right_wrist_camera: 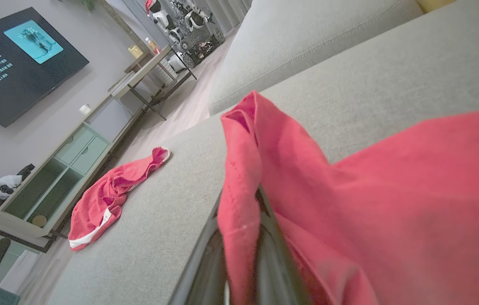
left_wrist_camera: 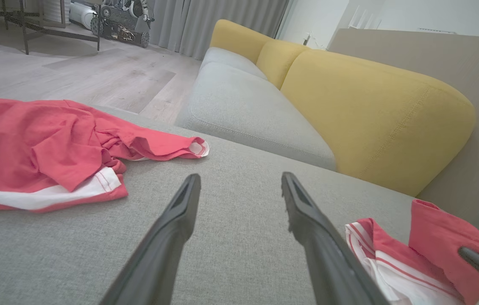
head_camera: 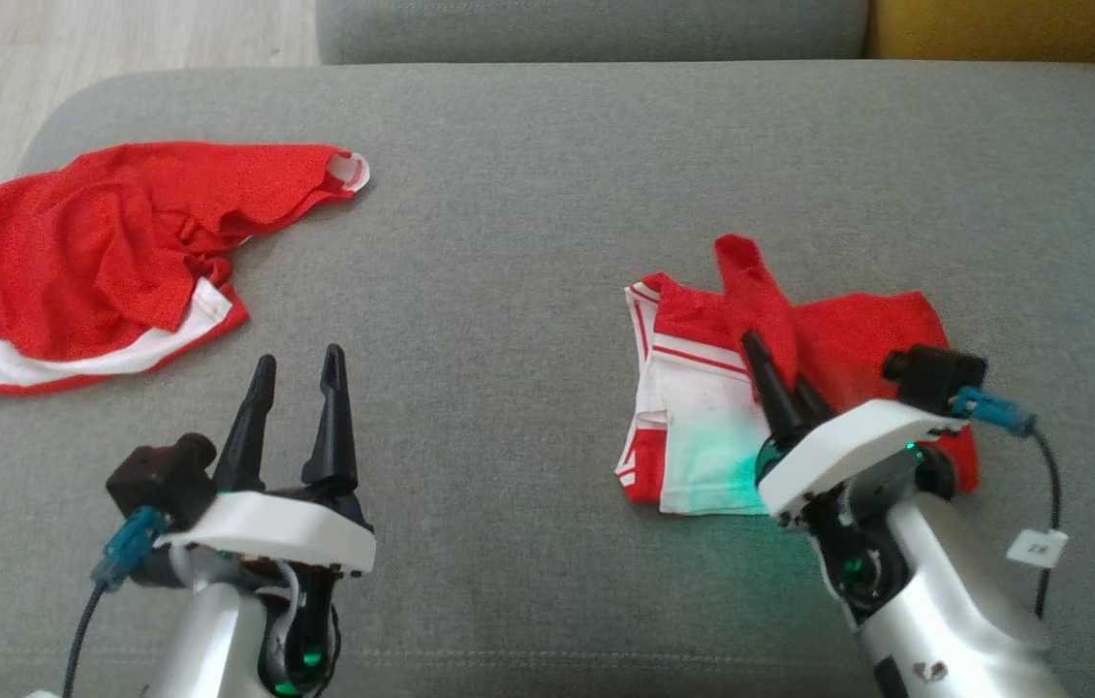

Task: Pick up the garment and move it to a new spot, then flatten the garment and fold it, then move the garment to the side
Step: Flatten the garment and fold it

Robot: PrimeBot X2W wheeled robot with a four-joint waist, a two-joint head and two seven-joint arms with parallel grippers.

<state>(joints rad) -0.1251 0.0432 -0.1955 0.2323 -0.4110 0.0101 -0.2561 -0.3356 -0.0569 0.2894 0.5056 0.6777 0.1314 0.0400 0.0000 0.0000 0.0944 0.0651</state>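
1. The right tool [head_camera: 780,373] is pinched narrow on a raised red fold of the folded garment [head_camera: 703,417], which lies on the right of the grey seat [head_camera: 509,242].
2. The left tool [head_camera: 297,357] stands wide and holds nothing, near the crumpled garment [head_camera: 73,252].

Yellow cushions [left_wrist_camera: 375,123] sit at two o'clock in the left wrist view, a wall screen [right_wrist_camera: 15,63] at ten o'clock in the right.
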